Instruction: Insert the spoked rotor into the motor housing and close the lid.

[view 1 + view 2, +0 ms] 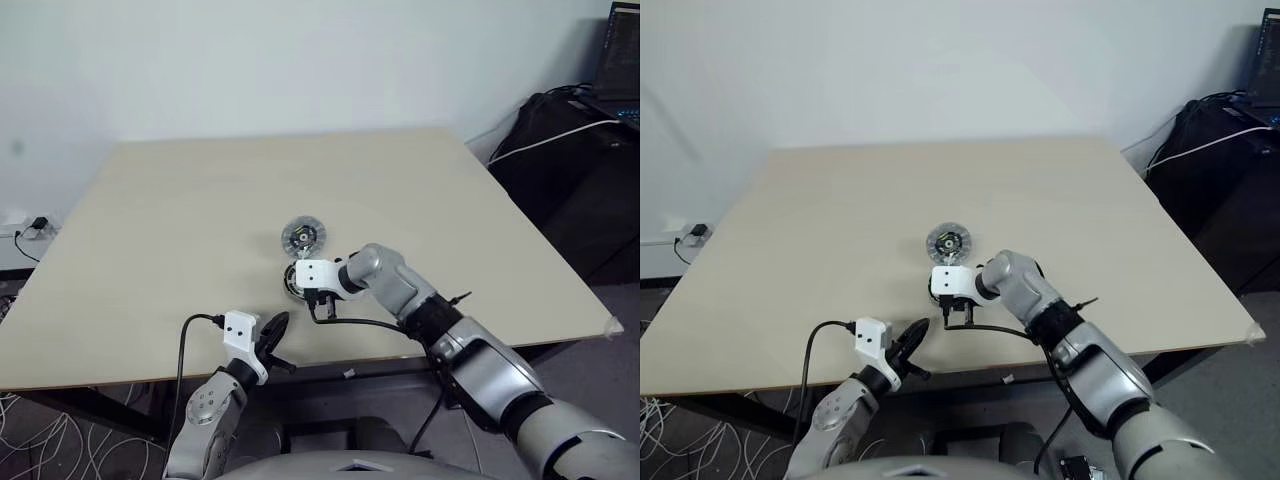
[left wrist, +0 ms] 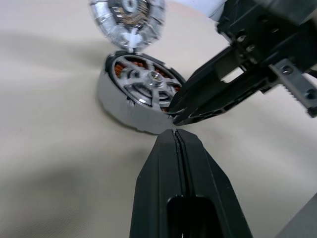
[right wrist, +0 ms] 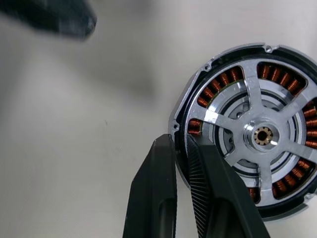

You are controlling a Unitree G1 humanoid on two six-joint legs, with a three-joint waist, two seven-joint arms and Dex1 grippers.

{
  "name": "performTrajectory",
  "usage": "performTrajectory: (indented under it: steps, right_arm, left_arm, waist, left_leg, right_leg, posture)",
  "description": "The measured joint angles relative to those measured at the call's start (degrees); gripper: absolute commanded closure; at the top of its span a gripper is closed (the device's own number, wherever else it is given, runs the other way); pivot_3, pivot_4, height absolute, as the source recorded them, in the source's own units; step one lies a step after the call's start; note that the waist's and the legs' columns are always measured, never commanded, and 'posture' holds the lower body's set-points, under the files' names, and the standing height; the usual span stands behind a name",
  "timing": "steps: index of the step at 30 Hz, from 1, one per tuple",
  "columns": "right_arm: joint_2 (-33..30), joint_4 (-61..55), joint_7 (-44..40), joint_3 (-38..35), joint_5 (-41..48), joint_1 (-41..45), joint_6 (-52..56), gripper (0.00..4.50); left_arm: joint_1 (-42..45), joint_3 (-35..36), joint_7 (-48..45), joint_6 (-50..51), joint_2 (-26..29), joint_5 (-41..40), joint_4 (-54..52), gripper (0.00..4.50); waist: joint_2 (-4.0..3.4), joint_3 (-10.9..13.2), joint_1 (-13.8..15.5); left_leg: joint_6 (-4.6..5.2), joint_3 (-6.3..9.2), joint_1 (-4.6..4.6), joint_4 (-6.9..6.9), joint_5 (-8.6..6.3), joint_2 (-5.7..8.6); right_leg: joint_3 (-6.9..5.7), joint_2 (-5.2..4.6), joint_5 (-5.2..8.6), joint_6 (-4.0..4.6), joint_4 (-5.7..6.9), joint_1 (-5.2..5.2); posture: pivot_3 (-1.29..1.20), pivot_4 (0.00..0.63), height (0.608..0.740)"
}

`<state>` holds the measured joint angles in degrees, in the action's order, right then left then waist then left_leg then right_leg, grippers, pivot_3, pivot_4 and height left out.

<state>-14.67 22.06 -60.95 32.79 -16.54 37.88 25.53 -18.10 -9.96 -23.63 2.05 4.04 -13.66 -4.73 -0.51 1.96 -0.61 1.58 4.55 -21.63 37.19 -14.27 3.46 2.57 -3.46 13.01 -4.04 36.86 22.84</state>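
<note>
Right claw [image 3: 181,148] nipped on the dark rim of the motor housing, inside which the spoked rotor [image 3: 252,131] sits near the front of the surface [image 1: 180,220], likely to seat or steady it. Left claw [image 2: 174,136] pressed together, empty, hovering just beside that rim. Lid [image 1: 303,236] lying just beyond, ribbed face up, not yet fitted. Copper windings between spokes plain from the wrists; from the head, assembly mostly hidden behind the arm.

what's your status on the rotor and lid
Right gripper pinching rim of the motor housing, in which the spoked rotor sits. Left gripper shut, empty, close by. Lid off, on table just beyond. Nothing in the way.
</note>
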Motion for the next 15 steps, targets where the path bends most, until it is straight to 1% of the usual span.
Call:
performTrajectory:
  steps: [3, 6, 8, 10, 13, 15]
  right_arm:
    - [-1.4, -10.2, -0.3, -2.4, 2.4, -4.1, 9.1, 4.39]
    - [-3.2, -22.8, -0.5, -4.5, 5.6, -8.1, 20.6, 4.39]
    - [-3.6, -29.0, 0.2, -6.0, 7.5, -9.6, 28.2, 4.39]
    - [-3.9, -34.4, 1.6, -7.3, 9.4, -10.3, 35.9, 4.39]
    - [-2.4, -39.6, 5.2, -10.7, 11.9, -10.6, 47.7, 4.39]
    - [0.7, -41.1, 8.8, -14.4, 13.4, -10.5, 56.0, 4.39]
  left_arm:
    - [0.0, 0.0, 0.1, 0.1, -0.3, 0.0, 0.0, 4.5]
    - [0.1, 0.0, 0.0, 0.2, -0.5, -0.2, 0.0, 4.5]
    - [0.2, -0.1, -0.1, 0.3, -0.5, -0.3, 0.0, 4.5]
    - [0.3, -0.2, -0.2, 0.4, -0.5, -0.3, 0.0, 4.5]
    - [0.4, -0.2, -0.2, 0.9, -0.5, -0.4, 0.0, 4.5]
    - [0.4, -0.1, -0.2, 1.3, -0.4, -0.4, 0.0, 4.5]
  waist:
    - [0.02, 0.0, 0.1]
    - [0.04, 0.0, 0.1]
    - [0.06, 0.1, 0.1]
    - [0.09, 0.1, 0.1]
    - [0.13, 0.1, 0.1]
    - [0.14, 0.1, 0.1]
  left_leg:
    - [0.02, 0.02, -0.08, -0.04, -0.04, 0.0]
    - [0.01, 0.04, -0.13, -0.05, -0.07, -0.01]
    - [-0.11, 0.05, -0.13, -0.04, -0.15, -0.02]
    - [-0.22, 0.05, -0.13, -0.01, -0.21, -0.02]
    - [-0.24, 0.05, -0.13, 0.04, -0.21, -0.02]
    - [-0.24, 0.05, -0.12, 0.06, -0.21, -0.02]
  right_leg:
    - [-0.02, -0.02, -0.01, -0.05, -0.04, 0.08]
    - [-0.04, -0.03, 0.03, -0.06, -0.06, 0.11]
    - [-0.05, -0.04, 0.36, -0.13, -0.05, 0.1]
    - [-0.05, -0.05, 0.39, -0.12, -0.05, 0.09]
    - [-0.05, -0.05, 0.37, -0.15, -0.05, 0.06]
    - [-0.05, -0.05, 0.37, -0.15, -0.03, 0.05]
  posture:
    - [0.0, 0.0, 0.74]
    - [0.0, 0.0, 0.74]
    - [0.0, 0.0, 0.74]
    - [0.0, 0.0, 0.74]
    - [0.0, 0.0, 0.74]
    - [0.0, 0.0, 0.74]
